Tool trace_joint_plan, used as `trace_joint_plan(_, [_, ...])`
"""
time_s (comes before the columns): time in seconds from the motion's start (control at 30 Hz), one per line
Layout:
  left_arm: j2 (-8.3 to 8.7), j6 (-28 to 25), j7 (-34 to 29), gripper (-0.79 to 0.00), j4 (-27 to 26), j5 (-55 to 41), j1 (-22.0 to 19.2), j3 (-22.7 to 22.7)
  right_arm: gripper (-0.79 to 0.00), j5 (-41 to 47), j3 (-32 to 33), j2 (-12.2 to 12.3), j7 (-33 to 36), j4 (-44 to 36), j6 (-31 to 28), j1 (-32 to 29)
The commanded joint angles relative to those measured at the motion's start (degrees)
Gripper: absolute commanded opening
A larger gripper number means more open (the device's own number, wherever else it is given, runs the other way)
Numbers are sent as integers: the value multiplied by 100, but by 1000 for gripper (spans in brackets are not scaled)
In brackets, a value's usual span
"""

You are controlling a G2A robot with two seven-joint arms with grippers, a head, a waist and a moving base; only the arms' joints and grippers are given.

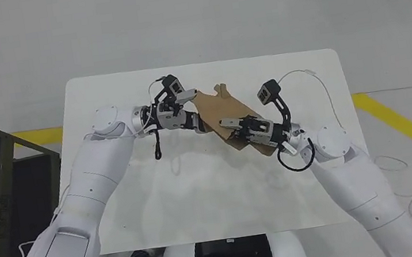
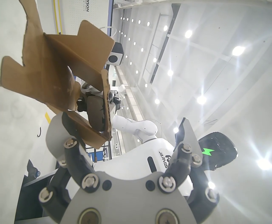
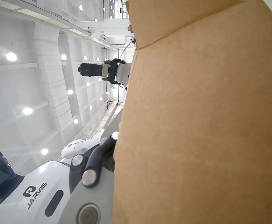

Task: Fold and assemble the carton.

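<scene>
Seemingly mid-fold: right gripper (image 1: 248,128) clamps the carton (image 1: 223,110), left gripper (image 2: 124,127) gapes (beside a flap (image 2: 89,129)), which likely needs tucking next.

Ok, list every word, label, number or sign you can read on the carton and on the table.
Carton: none. Every face that shows in the top view and both wrist views is plain brown cardboard.
Table: none. Its bare top is plain white, with no marks to read.
</scene>
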Motion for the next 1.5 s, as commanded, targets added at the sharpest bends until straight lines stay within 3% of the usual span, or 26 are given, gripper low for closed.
trace_joint_plan(0.0, [0,-7,-5,0,-4,0,-4,-13,-785,0,-2,-1,12,6,1,6])
trace_joint_plan(0.43, [63,13,-51,0,-48,-4,87,-258,-785,-57,371,56,0,207,-215,93])
trace_joint_plan(1.07, [161,131,53,0,-247,9,250,-567,-785,431,357,149,2386,893,-292,555])
trace_joint_plan(1.47, [95,207,21,0,-271,-23,210,-348,-785,326,110,133,2445,959,-269,673])
